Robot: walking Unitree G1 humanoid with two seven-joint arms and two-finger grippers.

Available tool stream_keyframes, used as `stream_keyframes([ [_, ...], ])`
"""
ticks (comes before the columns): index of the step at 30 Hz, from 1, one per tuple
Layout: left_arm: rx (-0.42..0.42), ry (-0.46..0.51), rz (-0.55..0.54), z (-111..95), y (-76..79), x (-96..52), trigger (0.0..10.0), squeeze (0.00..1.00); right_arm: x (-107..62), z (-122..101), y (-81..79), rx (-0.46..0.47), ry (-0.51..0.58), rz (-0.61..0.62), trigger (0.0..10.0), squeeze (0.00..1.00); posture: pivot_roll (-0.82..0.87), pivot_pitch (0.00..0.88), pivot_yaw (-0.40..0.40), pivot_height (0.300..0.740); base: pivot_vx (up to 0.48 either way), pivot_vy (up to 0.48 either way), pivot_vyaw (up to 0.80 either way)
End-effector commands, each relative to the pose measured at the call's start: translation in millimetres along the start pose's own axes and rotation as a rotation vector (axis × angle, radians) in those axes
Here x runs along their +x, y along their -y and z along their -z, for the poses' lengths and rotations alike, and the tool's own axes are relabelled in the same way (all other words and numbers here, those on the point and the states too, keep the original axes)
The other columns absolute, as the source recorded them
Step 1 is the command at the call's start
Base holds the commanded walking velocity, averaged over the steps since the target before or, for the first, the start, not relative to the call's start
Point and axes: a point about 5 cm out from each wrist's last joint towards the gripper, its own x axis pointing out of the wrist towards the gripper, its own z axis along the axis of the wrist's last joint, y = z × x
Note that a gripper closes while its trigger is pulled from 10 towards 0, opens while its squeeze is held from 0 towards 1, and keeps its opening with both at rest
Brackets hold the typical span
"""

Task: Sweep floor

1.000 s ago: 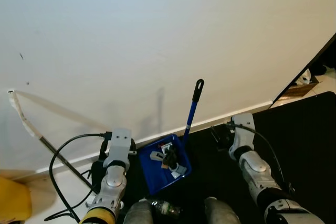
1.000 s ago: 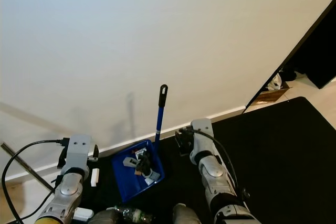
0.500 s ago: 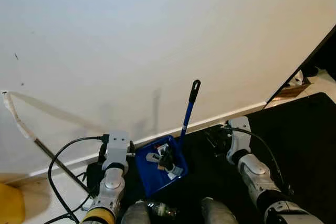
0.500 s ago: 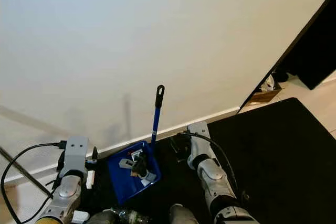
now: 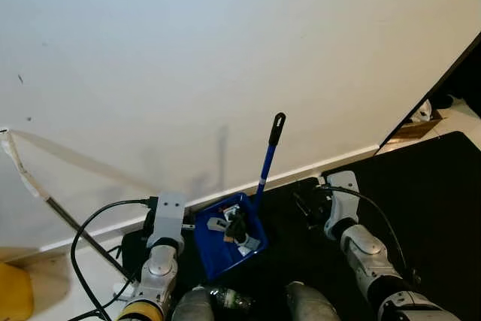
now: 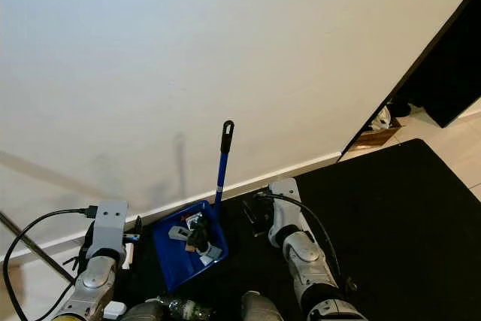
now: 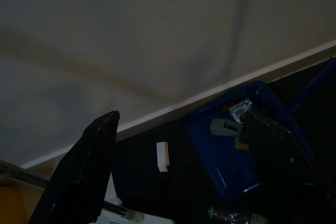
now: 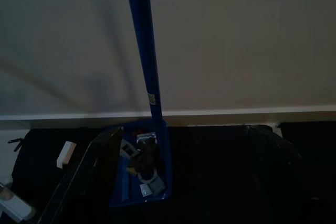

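1. Left gripper [image 7: 173, 177]: high above the floor, left of the blue dustpan; fingers spread apart, nothing between them. One finger [image 7: 79, 171] is clear in the left wrist view, the other is dark against the pan.
2. Right gripper [image 8: 184, 182]: high over the black mat, right of the dustpan; fingers apart, gripping nothing.
3. Blue dustpan [image 5: 218, 249]: sits on the black mat [image 5: 428, 201] between the two arms, close to the white baseboard [image 5: 331, 165].
4. Dustpan handle [image 5: 267, 163]: blue with a black tip, stands up tilted toward the wall.
5. Debris [image 5: 237, 231] in the pan: small grey and dark bits, one reddish piece; too small to identify.
6. Small white block [image 7: 162, 157]: on the mat just beside the pan, on its left side, apart from it.
7. Metal pole [image 5: 83, 227]: leans diagonally against the wall at far left.
8. Black cable [image 5: 94, 219]: loops from the left wrist.
9. Clear bottle [image 5: 229, 300]: lies on the floor by the robot's feet, just below the pan.
10. Dark furniture [image 6: 443, 73] at far right, a small box [image 5: 417, 129] under its edge.
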Motion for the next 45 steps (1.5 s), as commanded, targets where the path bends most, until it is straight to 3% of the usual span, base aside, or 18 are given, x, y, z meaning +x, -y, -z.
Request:
stream_keyframes([
  [1, -0.011, -0.019, 0.001, 5.0, 1.3, -2.3, 10.0, 0.0, -2.2, 4.6, 0.2, 0.017, -0.015, 0.007, 10.0, 0.0, 0.0, 0.085, -0.051, 0.74, 0.0, 0.0, 0.0],
  [10, -0.004, -0.047, 0.018, 6.1, -5.9, 2.2, 10.0, 0.0, 1.7, 0.3, -4.4, 0.032, 0.013, 0.034, 10.0, 0.0, -0.02, 0.056, 0.021, 0.74, 0.0, 0.0, 0.0],
  [14, 0.018, -0.049, 0.061, 4.3, -4.3, 4.4, 10.0, 0.0, 3.3, -1.4, -4.9, 0.037, 0.017, 0.043, 10.0, 0.0, -0.02, 0.069, 0.017, 0.74, 0.0, 0.0, 0.0],
  [34, 0.034, -0.028, 0.068, -3.5, -0.5, 9.6, 10.0, 0.0, 7.2, -7.8, -1.1, 0.031, 0.018, 0.037, 10.0, 0.0, -0.01, 0.083, 0.012, 0.74, 0.0, 0.0, 0.0],
  [45, 0.033, -0.025, 0.069, -5.3, 1.7, 10.9, 10.0, 0.0, 7.9, -8.8, 0.8, 0.027, 0.012, 0.038, 10.0, 0.0, -0.01, 0.085, 0.002, 0.74, 0.0, -0.455, 0.0],
])
